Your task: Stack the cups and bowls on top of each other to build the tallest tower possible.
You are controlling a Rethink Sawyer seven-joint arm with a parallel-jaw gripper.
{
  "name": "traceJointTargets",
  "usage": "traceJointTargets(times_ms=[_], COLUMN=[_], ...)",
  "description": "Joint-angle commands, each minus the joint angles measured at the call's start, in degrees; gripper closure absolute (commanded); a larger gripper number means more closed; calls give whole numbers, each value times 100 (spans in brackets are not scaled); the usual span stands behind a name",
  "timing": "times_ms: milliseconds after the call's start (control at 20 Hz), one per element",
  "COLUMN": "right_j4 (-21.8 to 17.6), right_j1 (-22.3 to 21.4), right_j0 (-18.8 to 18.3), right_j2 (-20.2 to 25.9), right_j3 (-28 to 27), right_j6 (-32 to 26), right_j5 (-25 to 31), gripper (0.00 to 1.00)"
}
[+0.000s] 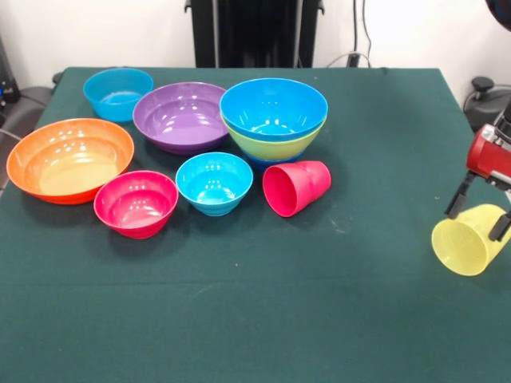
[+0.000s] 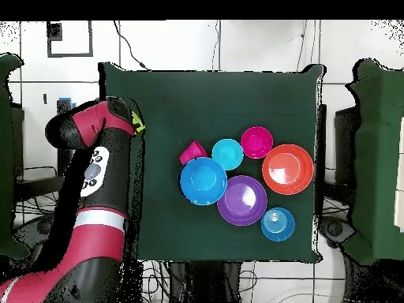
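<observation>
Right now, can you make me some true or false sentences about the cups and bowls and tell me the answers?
1. The yellow cup is in the end effector. False: the gripper is open.
2. The red cup stands upright. False: it lies on its side.
3. The bright blue bowl sits inside the lime green bowl. True.
4. The orange bowl is the smallest. False: it is the widest bowl.
5. The purple bowl is stacked on the pink bowl. False: they sit apart on the table.

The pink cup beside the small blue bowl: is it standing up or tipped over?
Tipped over. The pink cup lies on its side, its open mouth facing the camera.
</observation>
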Motion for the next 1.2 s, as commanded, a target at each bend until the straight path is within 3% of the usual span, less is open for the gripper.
traceJointTargets(times_ms=[50,400,1200], right_j4=[-567,-707,-1043], right_j1=[32,-93,-99], right_j0=[-197,-241,-401], right_j2=[788,864,1115], right_j3=[569,994,1022], right_j6=[-1458,-1435,-1368], right_j5=[-74,-511,-621], gripper=[0,0,0])
